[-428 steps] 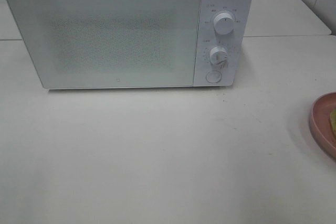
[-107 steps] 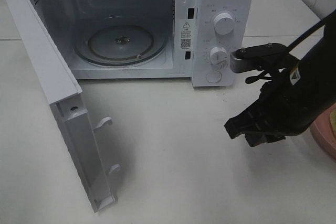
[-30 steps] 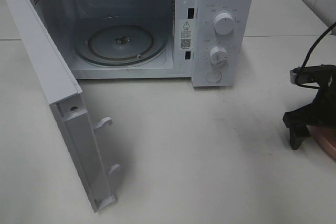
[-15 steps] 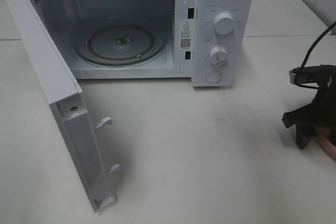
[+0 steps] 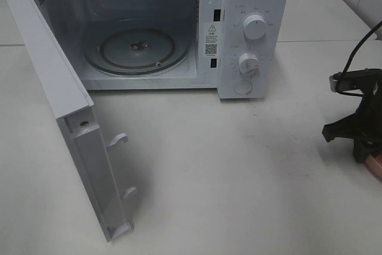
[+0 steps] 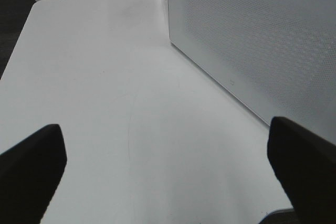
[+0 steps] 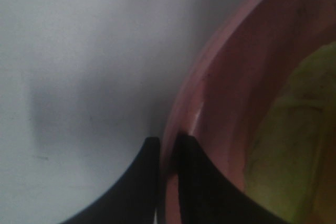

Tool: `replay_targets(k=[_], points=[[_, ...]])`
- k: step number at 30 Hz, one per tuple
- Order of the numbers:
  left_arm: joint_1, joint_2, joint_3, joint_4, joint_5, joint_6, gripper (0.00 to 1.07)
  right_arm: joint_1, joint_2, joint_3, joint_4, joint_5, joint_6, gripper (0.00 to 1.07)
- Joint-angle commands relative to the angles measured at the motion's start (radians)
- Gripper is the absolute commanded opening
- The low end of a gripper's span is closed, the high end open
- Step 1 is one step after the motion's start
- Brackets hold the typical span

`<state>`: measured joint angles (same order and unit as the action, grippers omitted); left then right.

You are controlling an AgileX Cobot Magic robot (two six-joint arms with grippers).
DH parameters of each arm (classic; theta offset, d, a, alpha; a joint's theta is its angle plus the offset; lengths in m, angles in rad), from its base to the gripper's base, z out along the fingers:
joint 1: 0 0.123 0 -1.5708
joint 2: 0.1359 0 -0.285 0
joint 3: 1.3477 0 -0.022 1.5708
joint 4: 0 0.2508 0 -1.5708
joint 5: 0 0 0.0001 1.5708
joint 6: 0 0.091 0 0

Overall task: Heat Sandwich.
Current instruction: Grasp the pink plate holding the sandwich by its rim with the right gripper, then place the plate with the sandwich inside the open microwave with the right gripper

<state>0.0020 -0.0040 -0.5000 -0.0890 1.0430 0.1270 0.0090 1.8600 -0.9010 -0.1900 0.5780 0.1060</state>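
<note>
White tabletop (image 5: 239, 165) before an open-doored microwave (image 5: 250, 4): the right gripper (image 7: 167, 148) pinches the rim of the pink plate (image 7: 210, 77) bearing the sandwich (image 7: 299, 129) — the left gripper (image 6: 165, 129) idle, fingers wide apart — so lift level and slowly, lest the thin-rim hold slip before the turntable (image 5: 136, 49).

microwave (image 5: 253, 34): back of table (image 5: 239, 171) | door (image 5: 65, 106): front-left | plate (image 7: 202, 93): far right | sandwich (image 7: 304, 129): on plate
</note>
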Motion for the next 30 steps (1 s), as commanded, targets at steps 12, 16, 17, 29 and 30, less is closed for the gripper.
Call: replay_targets(k=[12,16,17,29,30], points=[[0.004,-0.027,0.003,0.0,-0.013,-0.006,1.01,0.063,0.004,0.004,-0.099,0.052,0.091,0.0],[0.004,-0.027,0.003,0.0,-0.013,-0.006,1.01,0.099,0.004,0.004,-0.164,0.077,0.157,0.0],[0.004,-0.027,0.003,0.0,-0.013,-0.006,1.01,0.119,0.003,0.004,-0.207,0.095,0.201,0.0],[0.004,-0.027,0.003,0.0,-0.013,-0.006,1.01,0.218,0.002,0.004,-0.339,0.201,0.315,0.0],[0.004,-0.027,0.003,0.0,-0.013,-0.006,1.01,0.234,0.002,0.004,-0.352,0.223,0.322,0.0]])
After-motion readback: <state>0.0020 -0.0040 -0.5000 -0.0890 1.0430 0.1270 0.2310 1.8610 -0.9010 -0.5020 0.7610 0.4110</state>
